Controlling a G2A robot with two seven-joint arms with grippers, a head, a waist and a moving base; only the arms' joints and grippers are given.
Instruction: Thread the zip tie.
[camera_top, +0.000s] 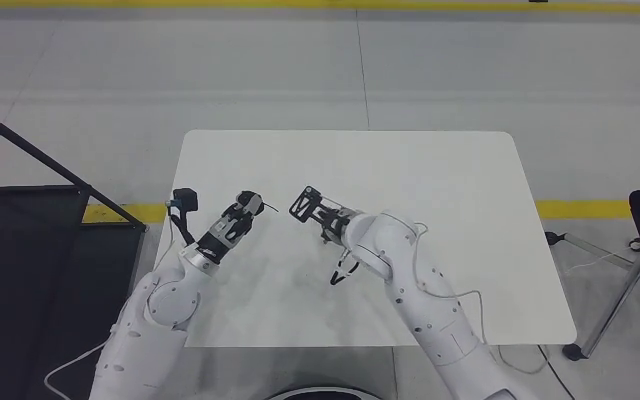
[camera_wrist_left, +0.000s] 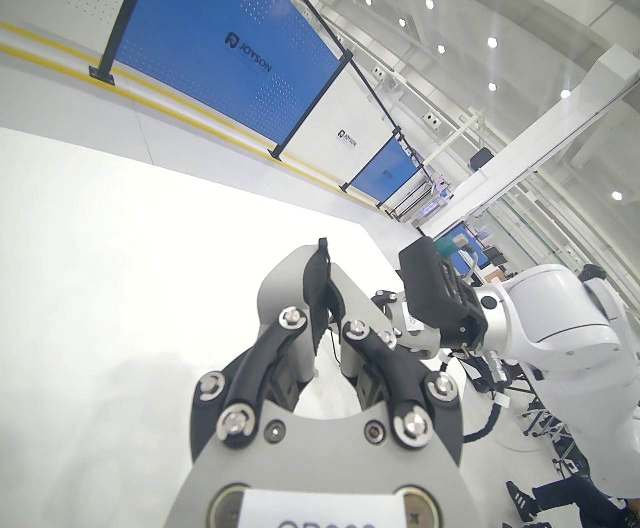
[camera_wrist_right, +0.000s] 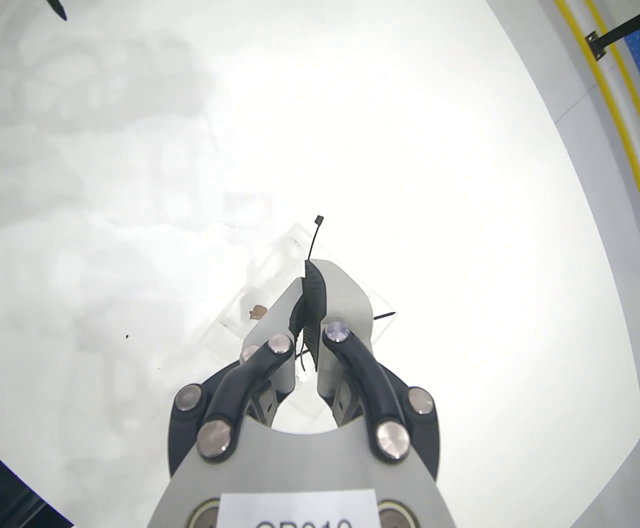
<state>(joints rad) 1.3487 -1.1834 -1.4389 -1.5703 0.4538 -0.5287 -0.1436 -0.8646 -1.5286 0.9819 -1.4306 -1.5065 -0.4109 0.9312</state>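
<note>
White worktop, left arm over its near-left part, right arm over its near-right and middle part.

The right gripper points down at the worktop, pads pinched together on the zip tie.

The left gripper is well apart from the right gripper, on its left, and aimed across toward that arm. Its pads are closed, with a thin dark strand running between the fingers. I cannot tell whether this is a second tie.

A clear sheet lies flat on the worktop, directly under the right gripper.

Zip tie: the strap leaves the right gripper's tips along the gripper's own axis, with the square head outermost and free. A pointed dark end shows just beside the right gripper, over the sheet's edge. It is likely the tie's tail, not certain.

Judgement: threading turns on head against tail. The head lies straight beyond the right gripper, so the right arm is nearer by far. The tail must come in line with the head's slot. Not yet threaded, as far as visible.
</note>
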